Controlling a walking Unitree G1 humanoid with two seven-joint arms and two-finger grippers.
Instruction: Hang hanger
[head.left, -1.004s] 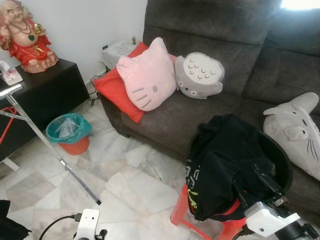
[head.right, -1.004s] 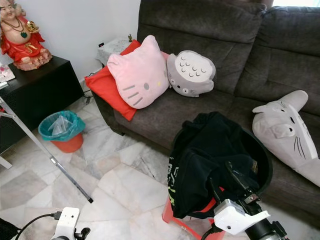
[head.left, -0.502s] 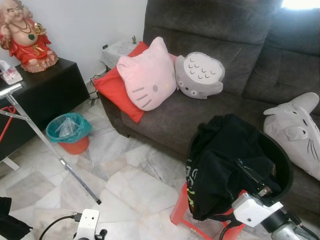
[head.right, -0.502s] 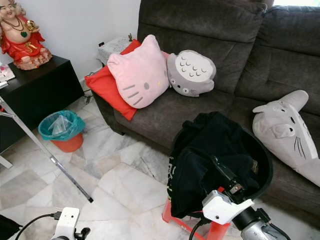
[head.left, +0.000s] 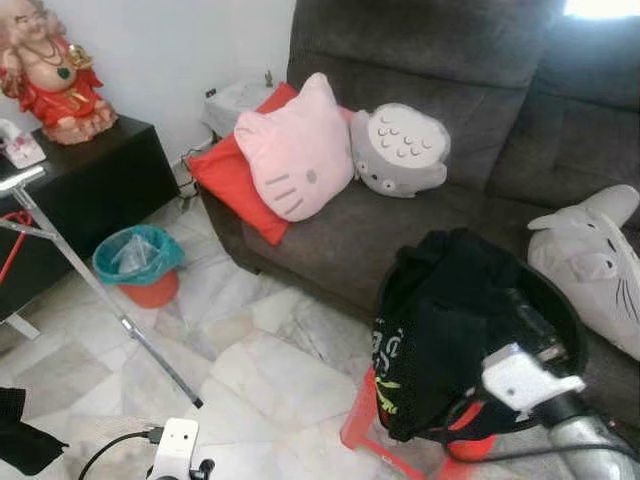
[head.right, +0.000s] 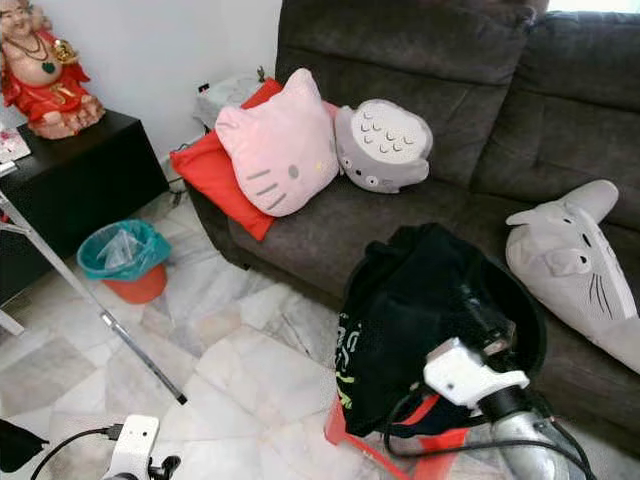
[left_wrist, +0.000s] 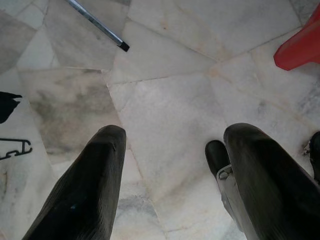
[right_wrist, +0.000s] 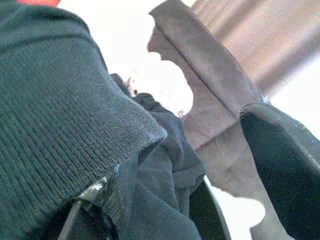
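Your right claw (head.right: 475, 308) is down in the black basket (head.right: 537, 342) on the red stool (head.right: 343, 432), pushed in among the pile of dark clothes (head.right: 400, 290). The right wrist view shows it spread wide: one finger (right_wrist: 282, 165) stands bare, and a fold of ribbed knit cloth lies over the side where the other should be.

No hanger can be made out in the basket; if one is there, it is buried under the fabric. A thin black outline on the floor (left_wrist: 165, 100), at the edge of the left wrist view, could be a hanger (left_wrist: 14, 148), but it is too small to tell.

The main risk is that you close on cloth alone. With that knit fold draped over the claw, a squeeze here probably lifts a garment, not a hanger, and may drag more of the pile over the rim.

The clothes already spill over the basket's front edge, and the stool looks light. A hard push or a snagged pull could tip both onto the floor.

Your left claw (left_wrist: 170, 145) hangs idle over the floor tiles, wide and empty. The metal rack leg (head.left: 100, 290) slants across the floor to your left, so a turn that way could catch it.
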